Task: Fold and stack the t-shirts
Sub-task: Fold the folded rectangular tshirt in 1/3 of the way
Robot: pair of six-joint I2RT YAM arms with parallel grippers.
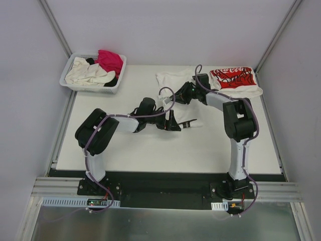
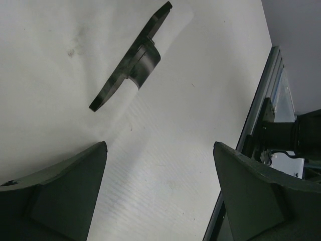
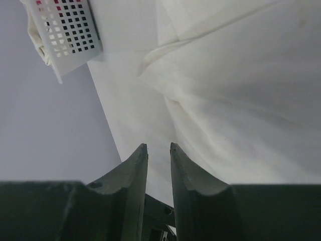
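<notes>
Parts of the white shirt [image 1: 168, 80] are hidden in the top view by the right arm, so its full outline cannot be made out. Cloth in the basket [image 1: 93, 88] is heaped, and only patches of a cream shirt [image 1: 85, 73], a magenta shirt [image 1: 110, 60] and a black shirt [image 1: 113, 80] are seen. A dark flat part [image 2: 133, 57] in the left wrist view cannot be identified.

A printed shirt [image 1: 231, 78] with red lettering is laid at the far right corner of the table [image 1: 150, 150]. White cloth is seen under its edge, and whether that is a separate shirt cannot be told. Five shirts are counted for certain: three in the one basket and two on the table. Two grippers are seen.

The right gripper [image 3: 159, 146] is held low over the white shirt, its fingers narrowly parted, with nothing seen between them. The left gripper [image 2: 159, 148] is spread wide over bare table, near that shirt on the side of the arm bases, and nothing is held in it.
</notes>
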